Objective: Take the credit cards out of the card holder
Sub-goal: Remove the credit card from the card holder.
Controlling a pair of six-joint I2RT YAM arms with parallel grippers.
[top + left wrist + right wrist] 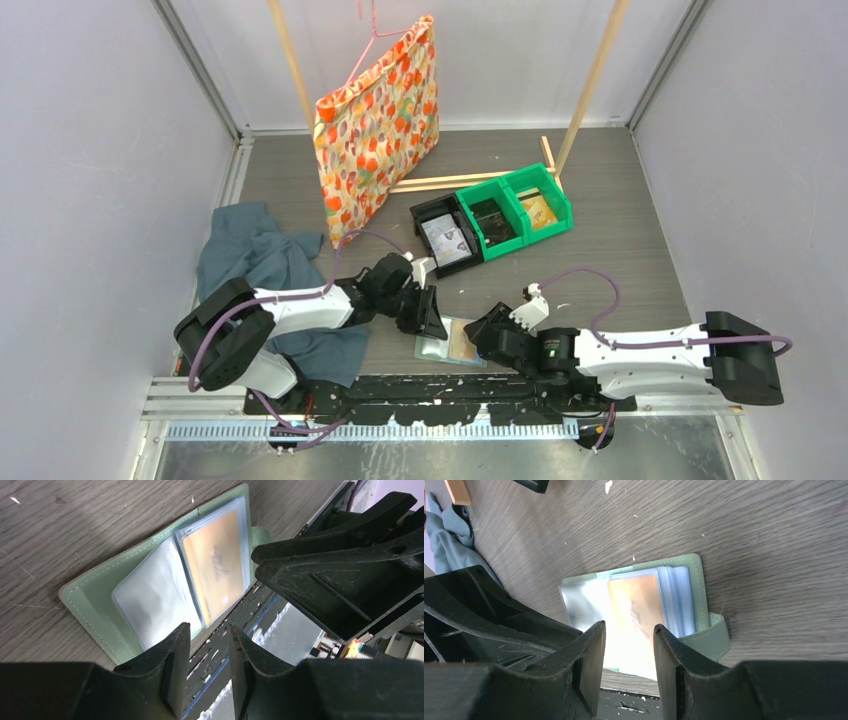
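Note:
The card holder (430, 348) lies open and flat on the table near its front edge, between the two grippers. It has a sage-green cover (95, 610) and clear sleeves, and an orange credit card (215, 565) sits in the top sleeve on one side. A closing strap (715, 636) sticks out from one edge. My left gripper (209, 630) hovers open over the holder's near corner, with nothing between its fingers. My right gripper (629, 627) stands open just above the orange credit card (634, 605), gripping nothing. In the top view the left gripper (428, 315) and the right gripper (482, 340) flank the holder closely.
Two green bins (520, 205) and a black bin (445, 235) stand behind the holder. A dark teal cloth (260, 260) lies at the left under the left arm. A flowered bag (380, 125) hangs on a wooden frame (470, 180). A black rail (440, 385) runs along the front edge.

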